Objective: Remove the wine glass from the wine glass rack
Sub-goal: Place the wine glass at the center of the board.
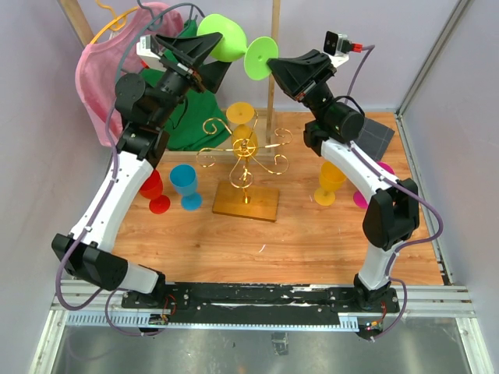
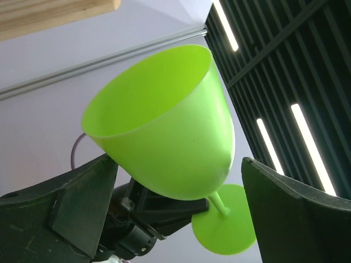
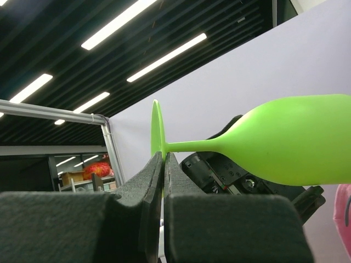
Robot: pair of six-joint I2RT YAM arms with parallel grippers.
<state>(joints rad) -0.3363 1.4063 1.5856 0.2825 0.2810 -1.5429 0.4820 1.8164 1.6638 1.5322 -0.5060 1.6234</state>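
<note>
A lime-green wine glass (image 1: 224,37) is held high in the air, lying sideways, well above the gold wire wine glass rack (image 1: 243,152) on its wooden base (image 1: 246,202). My right gripper (image 1: 270,64) is shut on the rim of the glass's round foot (image 3: 156,129); the right wrist view shows both pads (image 3: 147,181) pinching that disc. My left gripper (image 2: 180,160) stands open with the glass's bowl (image 2: 170,131) between its spread fingers (image 2: 290,213). Whether they touch the bowl is unclear.
Red (image 1: 156,191) and blue (image 1: 185,185) glasses stand left of the rack; yellow (image 1: 329,183) and magenta (image 1: 365,195) ones stand right. Another yellow glass (image 1: 241,115) sits at the rack's back. Pink (image 1: 105,70) and green (image 1: 191,117) garments hang from the wooden frame (image 1: 274,70). A dark pad (image 1: 376,136) lies at the back right.
</note>
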